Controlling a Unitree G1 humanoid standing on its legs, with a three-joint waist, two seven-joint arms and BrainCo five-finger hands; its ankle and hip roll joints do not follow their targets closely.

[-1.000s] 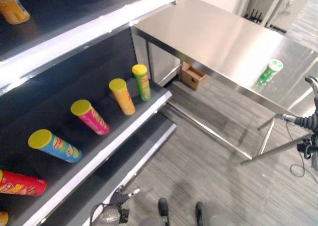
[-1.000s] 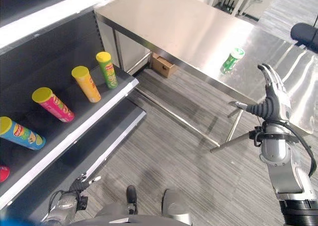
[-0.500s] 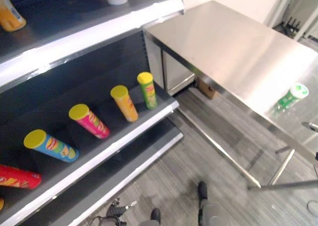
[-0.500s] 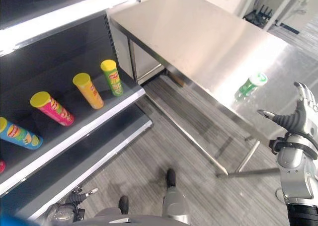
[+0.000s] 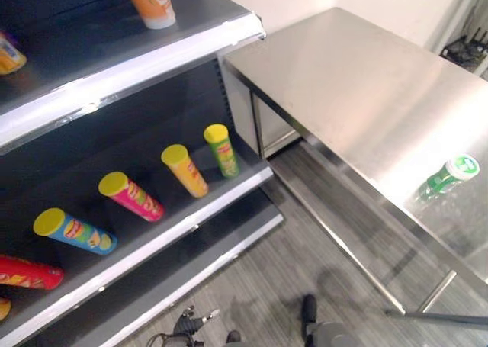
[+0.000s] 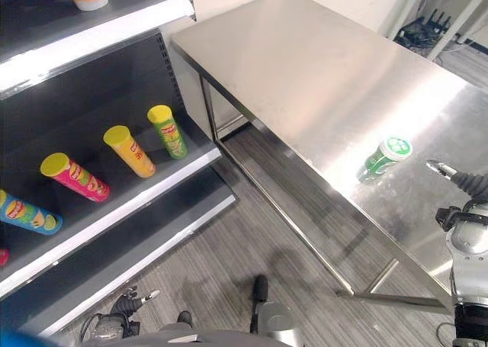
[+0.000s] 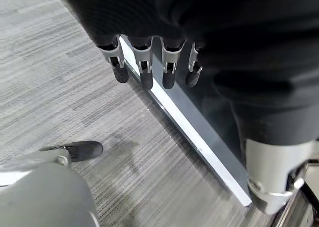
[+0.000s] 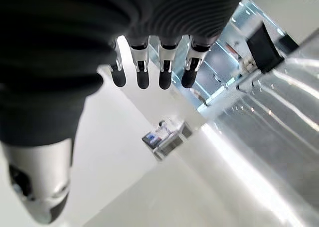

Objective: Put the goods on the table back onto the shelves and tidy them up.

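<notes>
Shelf [image 5: 164,236] carries upright cans with printed labels: blue can [image 5: 74,230], pink can [image 5: 130,195], yellow can [image 5: 184,170], green can [image 5: 221,149]. Green-and-white can [image 6: 383,158] lies on the desk [image 6: 305,80], near its front edge. Left robot hand [image 7: 149,62] hangs low over the floor, fingers straight, empty; right robot hand [image 8: 149,62] open, empty, beside the desk.

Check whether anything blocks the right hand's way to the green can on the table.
Nothing visible does: the right hand hovers beside the green can, with bare steel table between them.
</notes>
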